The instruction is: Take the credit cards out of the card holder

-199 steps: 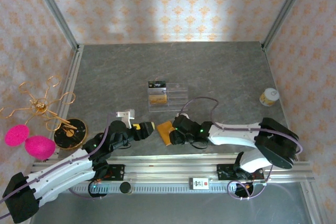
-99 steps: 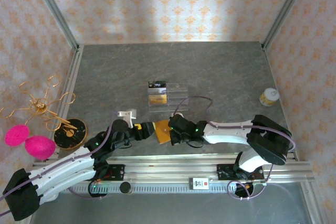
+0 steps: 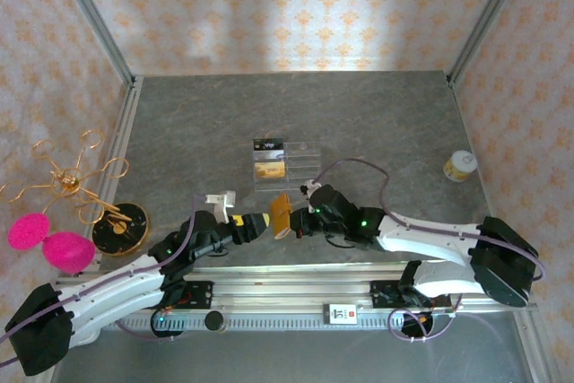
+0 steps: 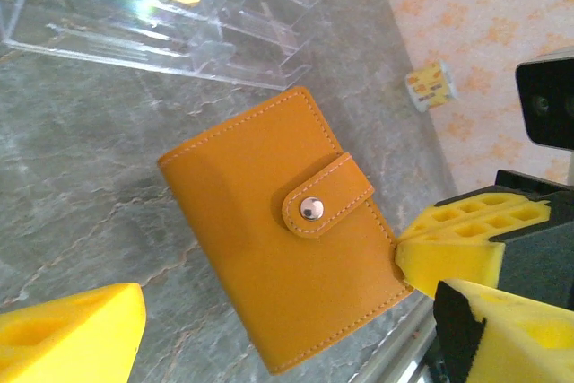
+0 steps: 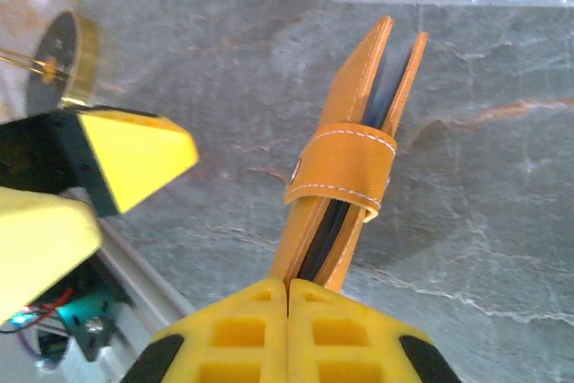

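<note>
The card holder (image 3: pixel 281 213) is an orange-tan wallet, closed with its snap tab across the front. It stands tilted on edge off the table near the front. My right gripper (image 3: pixel 300 219) is shut on its lower corner; in the right wrist view the pads (image 5: pixel 251 329) meet below the card holder (image 5: pixel 354 150), with dark sleeve edges between its covers. The credit cards are hidden inside. My left gripper (image 3: pixel 264 220) is open just left of it. In the left wrist view the card holder (image 4: pixel 278 239) faces my left gripper (image 4: pixel 287 338), with the right gripper's pad (image 4: pixel 448 244) at its corner.
A clear acrylic stand (image 3: pixel 287 163) sits behind the holder, with a gold card-like thing and a dark one in its left slots. A small jar (image 3: pixel 459 165) stands at the right. A gold wire stand (image 3: pixel 81 186) and pink shapes (image 3: pixel 45 239) are on the left. A metal rail (image 3: pixel 296 275) runs along the front.
The right gripper has shut on the card holder, which lay flat, and raised it onto its edge while the right arm rose. The left gripper has moved right toward it, still open.
</note>
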